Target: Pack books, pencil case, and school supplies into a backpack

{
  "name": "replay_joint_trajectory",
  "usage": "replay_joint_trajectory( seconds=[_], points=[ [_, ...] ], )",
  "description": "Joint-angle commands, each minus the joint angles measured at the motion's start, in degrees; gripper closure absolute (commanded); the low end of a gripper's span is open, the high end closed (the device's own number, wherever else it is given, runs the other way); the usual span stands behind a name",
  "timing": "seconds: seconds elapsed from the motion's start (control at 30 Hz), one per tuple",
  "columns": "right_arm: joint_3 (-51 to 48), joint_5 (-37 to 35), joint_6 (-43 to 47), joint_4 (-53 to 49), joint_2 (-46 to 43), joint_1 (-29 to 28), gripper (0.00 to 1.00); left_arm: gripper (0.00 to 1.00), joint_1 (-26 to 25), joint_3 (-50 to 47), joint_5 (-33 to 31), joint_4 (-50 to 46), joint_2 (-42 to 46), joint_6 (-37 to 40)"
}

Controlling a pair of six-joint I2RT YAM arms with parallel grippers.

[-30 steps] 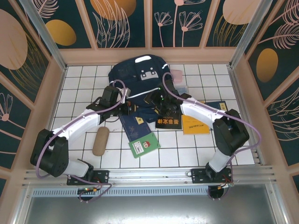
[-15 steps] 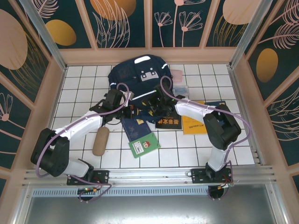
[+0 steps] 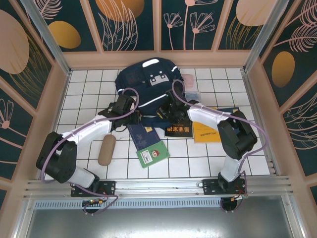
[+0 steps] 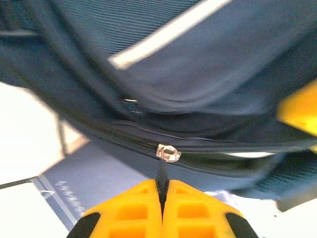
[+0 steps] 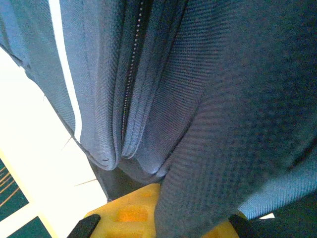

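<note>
Since the backpack point(image 3: 146, 79) at the far middle of the counter point(image 3: 89, 89) likely needs unzipping before packing, my left hand point(image 4: 162, 187) is pinched tight on the zipper pull point(image 4: 162, 171). My right hand point(image 3: 165, 107) is buried in fabric, probably bracing, though I cannot tell its grip. The books point(image 3: 140, 135) lie just beside the backpack.

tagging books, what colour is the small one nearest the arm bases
The small book is green with a red-white picture; clearest from the top external view.

Top camera looks down from behind; both wrist cameras closely face the backpack point(image 3: 134, 81).
</note>
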State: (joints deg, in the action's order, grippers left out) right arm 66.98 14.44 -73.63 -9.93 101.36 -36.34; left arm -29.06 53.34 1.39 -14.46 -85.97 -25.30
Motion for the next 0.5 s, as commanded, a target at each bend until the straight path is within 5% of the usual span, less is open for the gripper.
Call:
replay_joint_trajectory(
  seconds=[0.0,0.47],
  points=[
    [-1.19,-2.49,3.51,-1.15,-4.67,1.62,1.0,1.0,3.83,2.03,-11.19,-5.48,-2.07,0.09],
    [-2.66,0.73,8.59,-0.15,-8.32,2.42,1.0,1.0,16.03,15.38,-22.28,-3.84,-18.83,-1.56]
  ],
)
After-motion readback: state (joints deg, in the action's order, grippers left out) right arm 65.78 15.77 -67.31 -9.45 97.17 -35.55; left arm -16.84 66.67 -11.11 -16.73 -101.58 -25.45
